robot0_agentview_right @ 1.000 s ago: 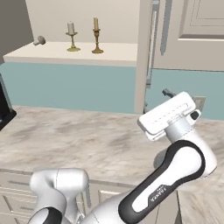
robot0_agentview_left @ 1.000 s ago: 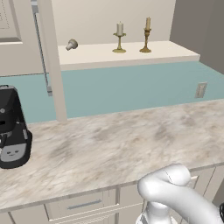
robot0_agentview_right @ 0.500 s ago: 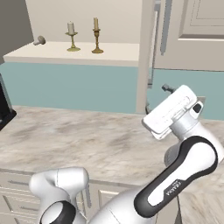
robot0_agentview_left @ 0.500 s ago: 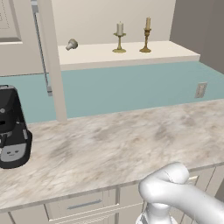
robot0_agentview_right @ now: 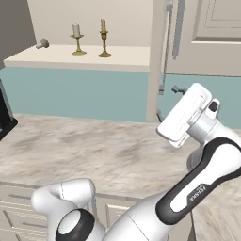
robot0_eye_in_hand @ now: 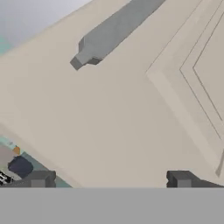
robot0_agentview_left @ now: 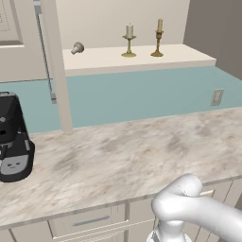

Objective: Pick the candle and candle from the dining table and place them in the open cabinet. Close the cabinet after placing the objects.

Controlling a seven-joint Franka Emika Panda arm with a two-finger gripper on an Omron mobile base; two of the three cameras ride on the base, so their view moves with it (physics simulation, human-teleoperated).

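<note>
Both candles stand upright on the open cabinet's shelf [robot0_agentview_left: 142, 59]: the white candle [robot0_agentview_left: 128, 40] left of the tan taper [robot0_agentview_left: 159, 38], apart. The fingers [robot0_eye_in_hand: 109, 180] stand fully open and hold nothing, facing a cream cabinet door [robot0_eye_in_hand: 131, 122] below its grey bar handle [robot0_eye_in_hand: 109, 37]. A black coffee machine [robot0_agentview_left: 13, 137] sits on the marble worktop [robot0_agentview_left: 132, 156].
</note>
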